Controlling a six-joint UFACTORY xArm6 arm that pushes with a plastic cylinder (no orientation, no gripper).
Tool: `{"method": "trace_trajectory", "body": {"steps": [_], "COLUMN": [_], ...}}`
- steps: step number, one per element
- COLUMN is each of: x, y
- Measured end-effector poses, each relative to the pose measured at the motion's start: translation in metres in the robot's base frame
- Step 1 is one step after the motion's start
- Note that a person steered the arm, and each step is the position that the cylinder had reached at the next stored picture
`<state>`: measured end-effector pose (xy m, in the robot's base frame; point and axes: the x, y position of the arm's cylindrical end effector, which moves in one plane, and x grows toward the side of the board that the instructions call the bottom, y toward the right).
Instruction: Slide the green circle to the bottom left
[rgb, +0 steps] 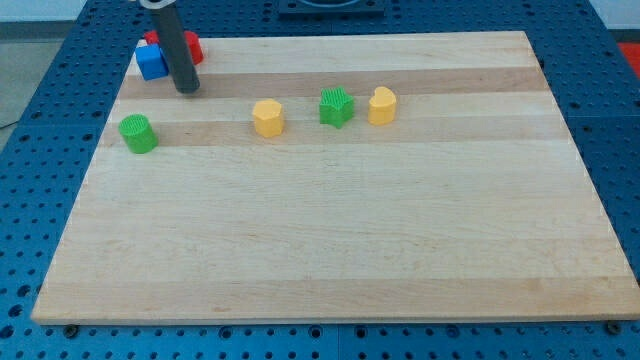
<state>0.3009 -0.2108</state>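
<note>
On the bench (330, 260), our tip (187, 90), a bare rod with no pincer to part or clamp, stands just above and right of the green circle (138, 133), which we judge must travel toward the view's bottom left.

Seven blocks show on the wooden board (330, 250), counted by colour — two green, two yellow, one blue, two red.

The greens: a green circle (138, 133) just below my tip (187, 89) and slightly to the view's left of it, and a green star-like block (337, 107) well off to the tip's right.

The yellows: one yellow block (268, 117) to the right of the tip, and a second yellow block (382, 105) farther right, just past the green star-like one.

One blue block (151, 62) lies just left of the tip and above it, touching one red block (190, 45) — the other one partly hidden behind the rod.
</note>
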Motion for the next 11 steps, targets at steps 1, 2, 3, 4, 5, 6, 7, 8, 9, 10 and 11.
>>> {"method": "trace_trajectory", "body": {"steps": [1, 2, 3, 4, 5, 6, 7, 8, 9, 10, 11], "x": [0.0, 0.0, 0.0, 0.001, 0.006, 0.009, 0.029, 0.055, 0.095, 0.143, 0.129], "y": [-0.026, -0.03, -0.034, -0.034, -0.036, -0.058, -0.076, -0.081, -0.072, -0.059, -0.071]}}
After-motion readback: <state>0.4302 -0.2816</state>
